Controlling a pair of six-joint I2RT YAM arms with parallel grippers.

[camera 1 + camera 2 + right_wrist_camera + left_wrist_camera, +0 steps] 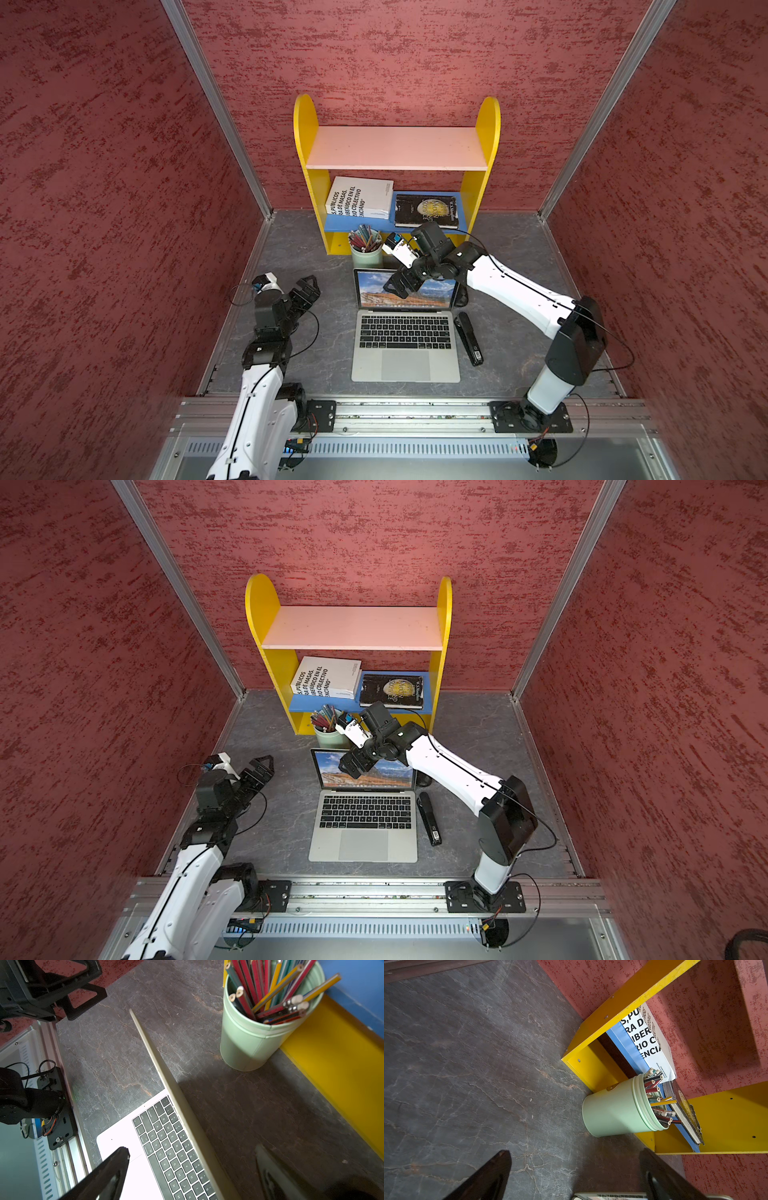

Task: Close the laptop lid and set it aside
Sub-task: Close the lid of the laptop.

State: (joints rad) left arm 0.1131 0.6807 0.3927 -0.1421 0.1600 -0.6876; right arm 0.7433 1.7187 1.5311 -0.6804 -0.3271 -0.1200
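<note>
The silver-grey laptop (405,365) (363,848) lies open in the middle of the table, keyboard toward the rail. Its lid (372,286) (326,766) stands upright and shows a mountain wallpaper. My right gripper (399,284) (352,766) hangs open over the lid's top edge. In the right wrist view the lid's edge (166,1076) runs between the wide-spread jaws of the right gripper (192,1148): one finger is over the keyboard (166,1136), the other behind the lid. My left gripper (306,289) (575,1152) is open and empty, left of the laptop.
A green cup of pencils (367,254) stands just behind the lid, in front of a yellow shelf (309,174). The shelf holds a white book (359,197) and a black book (426,211). A long black object (467,338) lies right of the keyboard.
</note>
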